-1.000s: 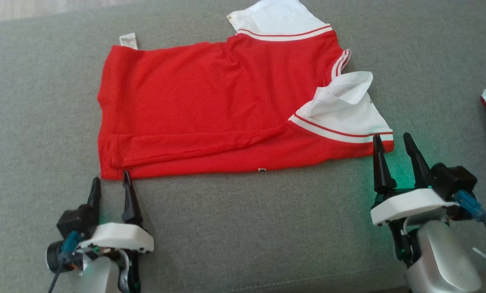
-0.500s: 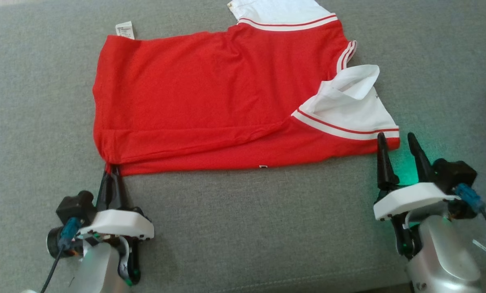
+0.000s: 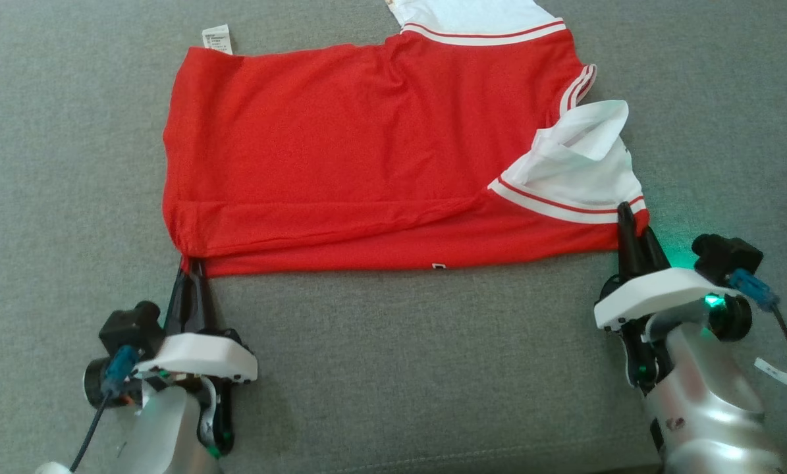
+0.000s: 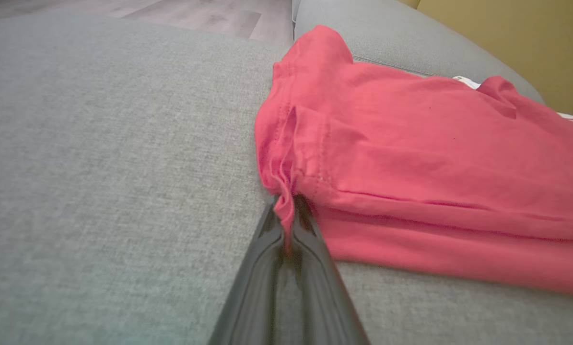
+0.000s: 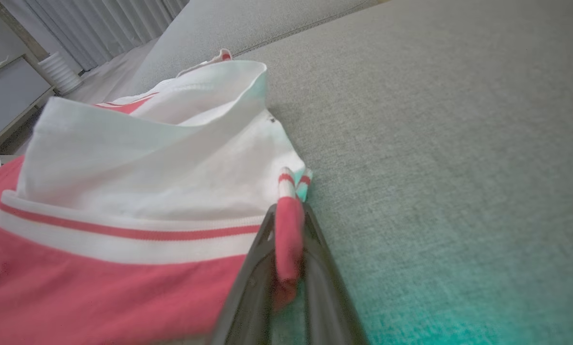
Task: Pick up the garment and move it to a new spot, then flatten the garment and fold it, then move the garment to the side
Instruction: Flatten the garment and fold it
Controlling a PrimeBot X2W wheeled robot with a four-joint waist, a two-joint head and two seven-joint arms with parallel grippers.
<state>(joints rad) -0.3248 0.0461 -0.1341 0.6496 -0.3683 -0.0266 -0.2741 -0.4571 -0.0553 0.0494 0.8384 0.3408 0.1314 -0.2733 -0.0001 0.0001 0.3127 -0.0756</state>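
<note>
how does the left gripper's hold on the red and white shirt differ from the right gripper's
The left gripper pinches the plain red hem corner of the red and white shirt; the right gripper pinches the red corner beside the striped white sleeve. Cloth bunches into pleats at the left gripper; the right gripper holds one rolled fold. Both are shut on the shirt's near edge, on the grey fabric cushion.
</note>
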